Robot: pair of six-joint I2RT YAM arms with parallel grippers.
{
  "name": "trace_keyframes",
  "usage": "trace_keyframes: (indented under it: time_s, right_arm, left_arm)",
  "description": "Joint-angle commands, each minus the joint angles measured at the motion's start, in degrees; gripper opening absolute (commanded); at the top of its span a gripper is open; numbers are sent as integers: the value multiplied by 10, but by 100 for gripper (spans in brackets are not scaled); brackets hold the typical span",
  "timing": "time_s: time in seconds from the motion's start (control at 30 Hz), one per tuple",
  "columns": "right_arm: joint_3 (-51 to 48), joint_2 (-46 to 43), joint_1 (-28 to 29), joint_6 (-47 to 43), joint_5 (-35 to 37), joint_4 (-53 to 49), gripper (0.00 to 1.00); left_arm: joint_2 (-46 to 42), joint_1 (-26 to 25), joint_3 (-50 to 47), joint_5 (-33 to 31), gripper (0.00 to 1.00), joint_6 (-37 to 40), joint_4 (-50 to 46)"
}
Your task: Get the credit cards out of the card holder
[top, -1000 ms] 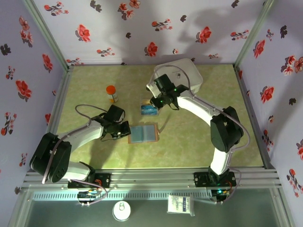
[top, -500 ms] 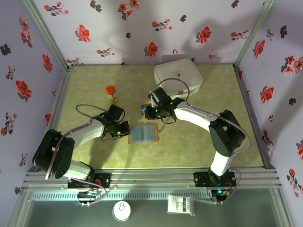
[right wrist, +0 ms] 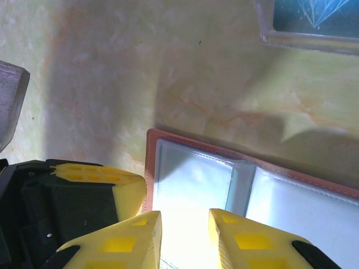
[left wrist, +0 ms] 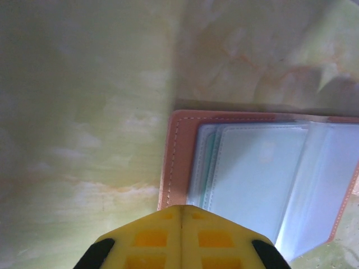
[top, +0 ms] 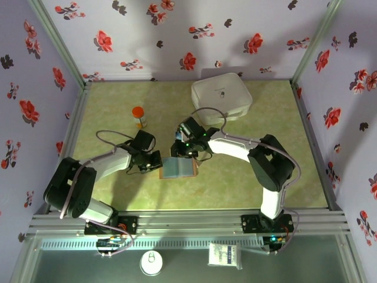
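See card holder lying open and flat on green marbled table, tan border framing pale blue-grey pockets, about mid-table and toward the near side.

Find left gripper at the holder's left edge, jaws pressed together with nothing between. From left wrist, see the joined yellow fingertips over the tan stitched rim near one corner of the holder. Cannot tell contact from hovering there.

Find right gripper low over the holder's far-left part, jaws apart by a narrow gap, nothing clamped. From right wrist, see both yellow fingers straddling the left pocket, with the other gripper's tip just beside the tan rim.

Note one dark teal credit card outside the holder, inside clear tray just beyond the far edge. Cannot tell cards from lining inside the pockets.

Note orange-capped bottle left of centre and white case at the back, both well apart from the holder.
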Motion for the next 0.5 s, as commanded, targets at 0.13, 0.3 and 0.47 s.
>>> trace_keyframes:
  time_s: [0.13, 0.3, 0.47]
  right_arm:
    - [-13, 15, 7, 19, -17, 5, 31]
    - [-15, 19, 12, 24, -22, 3, 31]
    - [-13, 29, 18, 28, -26, -3, 31]
  left_arm:
    - [21, 5, 0, 18, 0, 13, 15]
    - [23, 6, 0, 17, 0, 15, 13]
    - [22, 9, 1, 17, 0, 19, 8]
